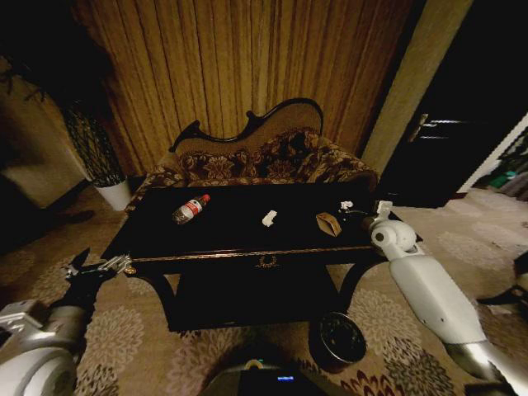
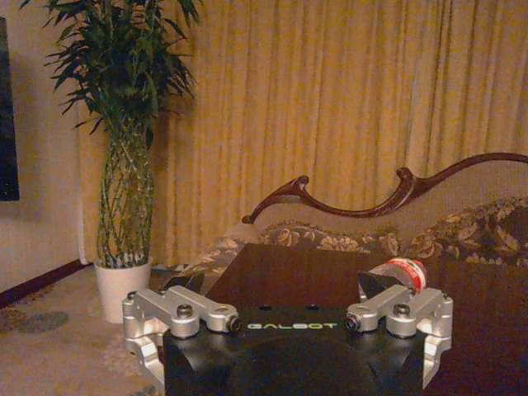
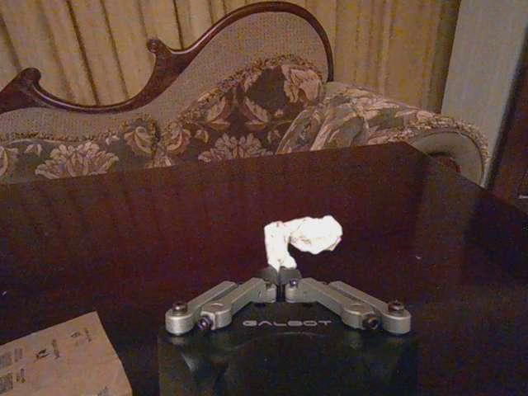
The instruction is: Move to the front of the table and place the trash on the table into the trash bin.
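— Well, what is held by the right gripper (image 3: 285, 279)?
— A white scrap (image 3: 301, 238) is pinched between its closed fingers, just above the right end of the table (image 1: 231, 227). A tan carton (image 1: 328, 223) lies on the top near it.

— And the left gripper (image 1: 101, 266)?
— It is held wide open and empty, off the table's left front corner.

— Where is the rest found?
— A bottle (image 1: 190, 209) lies on its side at the left; another scrap (image 1: 269, 218) sits mid-table. The bin (image 1: 337, 338) stands on the carpet, below the front right.
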